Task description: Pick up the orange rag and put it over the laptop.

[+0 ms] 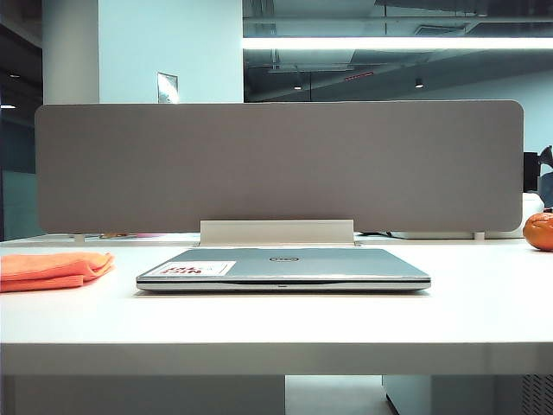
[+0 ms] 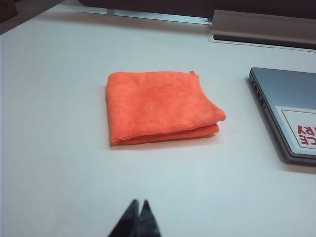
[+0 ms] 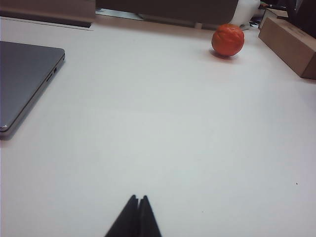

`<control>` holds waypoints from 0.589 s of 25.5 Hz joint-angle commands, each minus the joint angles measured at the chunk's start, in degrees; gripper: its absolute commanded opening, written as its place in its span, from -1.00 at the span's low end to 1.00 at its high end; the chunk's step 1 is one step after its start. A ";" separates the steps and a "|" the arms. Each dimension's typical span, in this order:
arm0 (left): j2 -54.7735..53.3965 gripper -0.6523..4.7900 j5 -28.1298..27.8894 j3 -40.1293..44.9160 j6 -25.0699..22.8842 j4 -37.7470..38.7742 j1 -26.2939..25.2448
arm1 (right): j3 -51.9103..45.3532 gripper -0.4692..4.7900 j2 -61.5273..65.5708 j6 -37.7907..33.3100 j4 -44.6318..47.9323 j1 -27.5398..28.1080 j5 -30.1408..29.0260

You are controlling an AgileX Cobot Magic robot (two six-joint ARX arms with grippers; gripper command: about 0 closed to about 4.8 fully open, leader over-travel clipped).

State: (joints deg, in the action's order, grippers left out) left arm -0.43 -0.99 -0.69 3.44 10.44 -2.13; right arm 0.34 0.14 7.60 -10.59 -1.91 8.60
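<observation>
The white surface (image 1: 276, 320) carries everything, and nothing on it has been handled yet. Largest is the laptop (image 1: 283, 266), closed and flat at the middle; its smooth lid could let a carelessly dropped cloth slide off the edge, or leave it bunched over one corner so the lid is barely covered. To its left, apart from it, lies the orange rag (image 2: 160, 106), folded into a neat square; being soft and layered, it could be pinched by only its top fold, so that it unfurls and drags, or slips free in transit. Far right sits an orange ball (image 3: 228, 39), similar in colour and a possible wrong target. The left end effector (image 2: 138, 219) hangs back from the rag with its tips pressed together, holding nothing; it must spread before descending or it will merely push the cloth. The right end effector (image 3: 136, 217) is likewise closed and empty, over bare surface between laptop and ball.
</observation>
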 commanded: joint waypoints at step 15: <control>-0.02 -0.78 0.42 0.24 0.04 0.24 -0.09 | -0.17 -0.84 -0.09 -16.63 3.52 -0.11 -7.80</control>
State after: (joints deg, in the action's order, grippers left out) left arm -0.43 -0.97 -0.69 3.44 10.41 -2.13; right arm 0.34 0.14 -3.44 -8.36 -1.93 4.45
